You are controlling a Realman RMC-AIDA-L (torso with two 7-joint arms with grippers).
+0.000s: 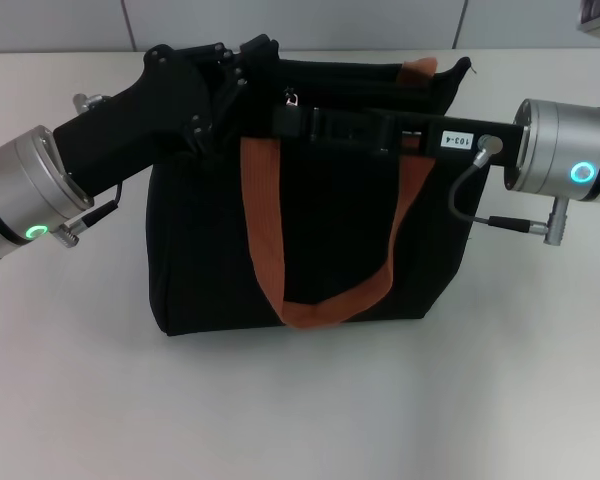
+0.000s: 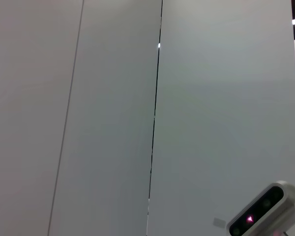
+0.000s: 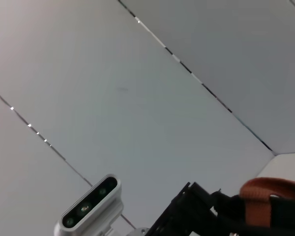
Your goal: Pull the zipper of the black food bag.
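Note:
The black food bag (image 1: 210, 250) stands upright mid-table, and one orange-brown strap (image 1: 280, 250) hangs down its front. The silver zipper (image 1: 292, 98) pull tab sits on the bag's upper edge, left of centre. My right gripper (image 1: 288, 118) reaches in from the right along the bag's top. Its fingers are apart at the tab. My left gripper (image 1: 242, 58) is at the bag's upper left corner, black against the black fabric. The right wrist view shows the left gripper (image 3: 189, 216) and a strap (image 3: 270, 189).
The bag rests on a white table (image 1: 300, 410), with bare surface in front and to both sides. A grey panelled wall (image 2: 152, 123) stands behind. Each wrist view shows the other arm's small grey camera (image 2: 263, 211) (image 3: 91, 206). A cable (image 1: 470, 205) loops under my right wrist.

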